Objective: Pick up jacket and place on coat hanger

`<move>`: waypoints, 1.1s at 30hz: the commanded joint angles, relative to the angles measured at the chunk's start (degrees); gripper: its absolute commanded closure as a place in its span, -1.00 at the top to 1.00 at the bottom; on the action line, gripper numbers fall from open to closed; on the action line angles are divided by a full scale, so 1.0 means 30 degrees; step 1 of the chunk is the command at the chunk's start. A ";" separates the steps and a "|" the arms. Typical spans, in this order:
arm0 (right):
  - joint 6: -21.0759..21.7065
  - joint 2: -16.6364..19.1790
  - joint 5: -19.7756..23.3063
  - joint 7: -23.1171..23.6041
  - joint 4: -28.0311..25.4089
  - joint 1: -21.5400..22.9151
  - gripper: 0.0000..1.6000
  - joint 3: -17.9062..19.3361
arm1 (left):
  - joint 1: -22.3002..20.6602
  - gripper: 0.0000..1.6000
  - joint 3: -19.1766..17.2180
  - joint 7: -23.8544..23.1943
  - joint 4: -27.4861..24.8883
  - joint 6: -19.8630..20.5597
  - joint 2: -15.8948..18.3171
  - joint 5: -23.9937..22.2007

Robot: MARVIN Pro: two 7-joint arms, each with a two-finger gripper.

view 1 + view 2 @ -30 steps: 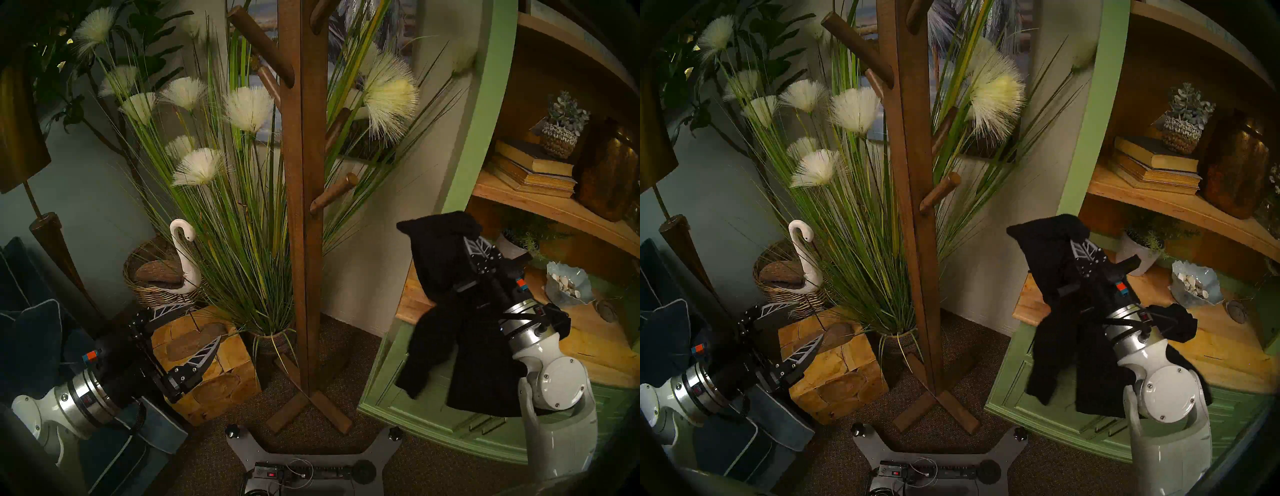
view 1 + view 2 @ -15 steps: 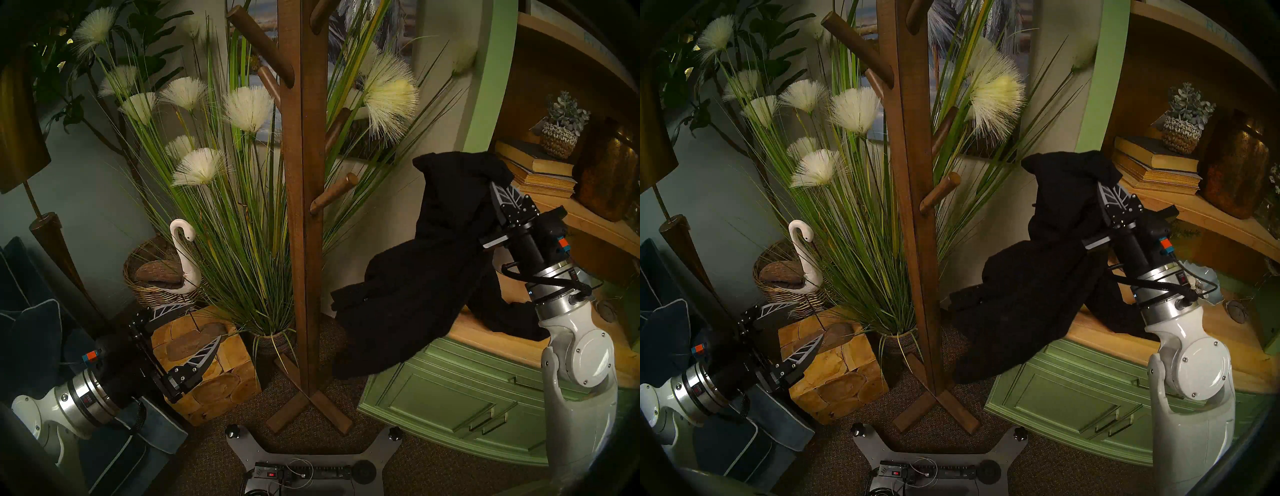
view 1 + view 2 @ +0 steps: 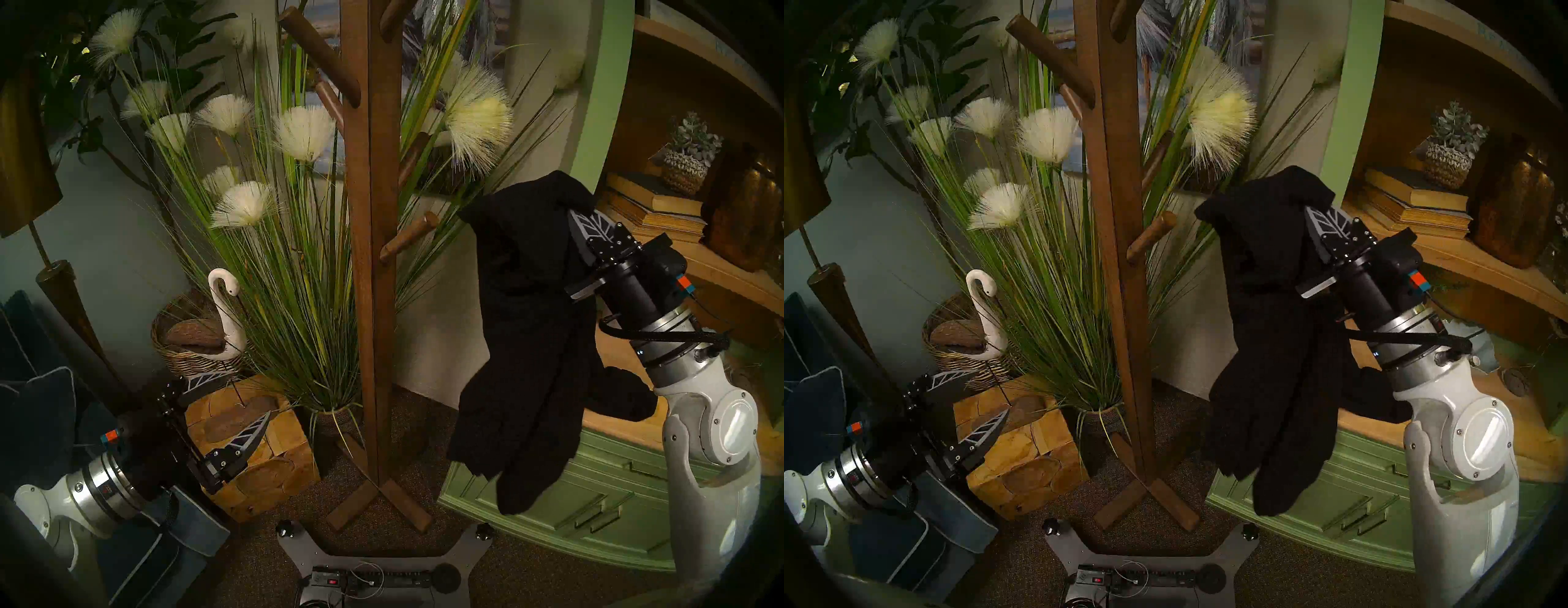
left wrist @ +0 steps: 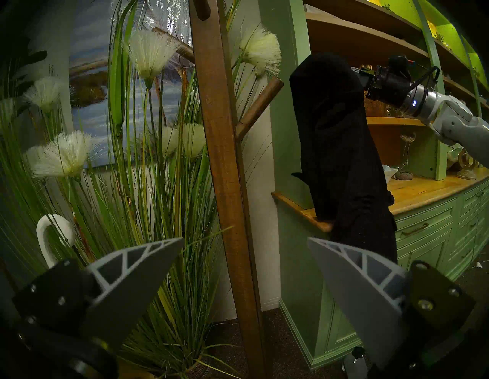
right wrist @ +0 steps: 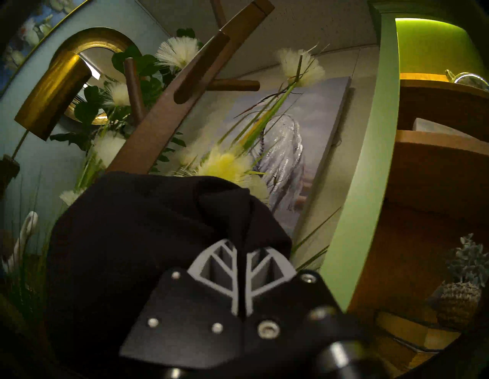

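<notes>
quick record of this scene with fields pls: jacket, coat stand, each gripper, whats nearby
jacket: black jacket, hanging limp in the air from the right gripper, not on any peg
coat stand: wooden coat stand, upright on the carpet, pegs bare; nearest peg is apart from the jacket
right gripper: right gripper shut on a fold of the jacket, raised beside the green cabinet
left gripper: left gripper open, empty, facing the stand
nearby: tall grass plant behind the stand, swan figure, wooden block

Plain black jacket [image 3: 530, 322], brown coat stand [image 3: 371, 254]
</notes>
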 commanded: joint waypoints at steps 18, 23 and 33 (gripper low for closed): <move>0.1190 0.0625 0.0469 -0.0042 -0.0962 0.3064 -1.00 -0.2279 | -0.0190 1.00 -0.0100 -0.0113 -0.0397 0.0120 -0.0109 -0.0148; 0.1844 0.0634 0.0388 -0.0235 -0.0962 0.3491 -1.00 -0.2507 | -0.0216 1.00 -0.0112 -0.0143 -0.0399 0.0144 -0.0139 -0.0132; 0.3286 0.0386 0.0428 -0.0896 -0.0962 0.4631 -1.00 -0.3335 | -0.0269 1.00 -0.0134 -0.0205 -0.0392 0.0181 -0.0194 -0.0097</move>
